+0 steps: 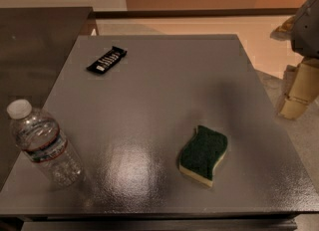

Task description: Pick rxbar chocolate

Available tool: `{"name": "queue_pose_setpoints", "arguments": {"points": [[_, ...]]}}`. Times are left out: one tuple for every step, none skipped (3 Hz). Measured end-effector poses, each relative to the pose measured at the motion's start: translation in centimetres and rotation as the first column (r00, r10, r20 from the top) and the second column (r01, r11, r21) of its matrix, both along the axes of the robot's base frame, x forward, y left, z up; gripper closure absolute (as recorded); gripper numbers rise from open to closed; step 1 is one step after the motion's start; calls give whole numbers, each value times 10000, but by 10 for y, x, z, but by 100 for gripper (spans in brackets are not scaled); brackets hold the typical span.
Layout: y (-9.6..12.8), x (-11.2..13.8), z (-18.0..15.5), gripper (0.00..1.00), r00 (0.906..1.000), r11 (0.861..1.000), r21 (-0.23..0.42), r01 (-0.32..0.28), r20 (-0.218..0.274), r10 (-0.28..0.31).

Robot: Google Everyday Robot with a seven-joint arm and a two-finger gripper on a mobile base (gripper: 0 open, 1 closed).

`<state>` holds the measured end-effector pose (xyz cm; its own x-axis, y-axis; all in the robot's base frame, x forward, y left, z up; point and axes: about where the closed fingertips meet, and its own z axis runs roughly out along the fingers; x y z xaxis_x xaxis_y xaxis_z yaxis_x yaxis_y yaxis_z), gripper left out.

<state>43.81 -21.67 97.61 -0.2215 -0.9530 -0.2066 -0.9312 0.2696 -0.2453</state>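
Note:
The rxbar chocolate (pixel 106 59) is a small flat black wrapper with white lettering. It lies at an angle on the grey table (pixel 164 80), near the far left corner. My gripper (pixel 296 95) hangs at the right edge of the view, past the table's right side and far from the bar, with the arm's grey body above it. It holds nothing that I can see.
A green-and-yellow sponge (pixel 204 154) lies near the front right of the table. A plastic water bottle (pixel 44 148) with a white cap stands at the front left. A darker table (pixel 35 41) adjoins on the left.

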Motion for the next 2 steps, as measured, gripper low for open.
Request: {"name": "queue_pose_setpoints", "arguments": {"points": [[0,0,0,0,10000,10000,0,0,2,0],[19,17,-7,0,9995,9980,560,-287,137,279]]}}
